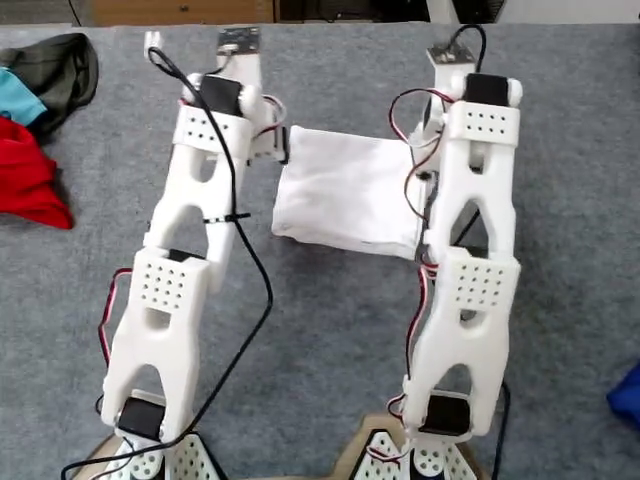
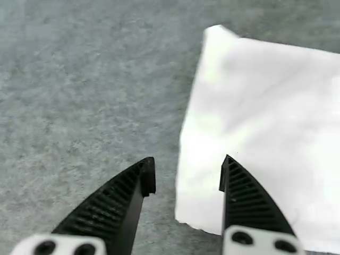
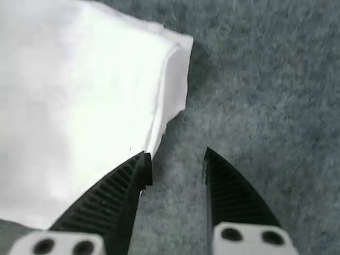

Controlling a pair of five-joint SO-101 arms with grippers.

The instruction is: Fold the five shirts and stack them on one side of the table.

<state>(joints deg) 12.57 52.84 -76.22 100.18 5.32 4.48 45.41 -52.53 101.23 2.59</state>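
Observation:
A folded white shirt (image 1: 345, 190) lies flat on the grey table between my two arms. My left gripper (image 2: 187, 172) is open and hovers over the shirt's (image 2: 265, 122) left edge, one finger above the cloth and the other above bare table. My right gripper (image 3: 176, 162) is open at the right edge of the shirt (image 3: 79, 95), one finger at the folded hem and the other over the table. Nothing is held by either. A heap of unfolded shirts sits at the far left: a dark one (image 1: 60, 70), a teal one (image 1: 18, 98) and a red one (image 1: 28, 180).
The grey felt table (image 1: 330, 330) is bare in front of the white shirt. A blue cloth (image 1: 628, 395) pokes in at the right edge. A black cable (image 1: 250, 270) trails along the left arm (image 1: 170, 290).

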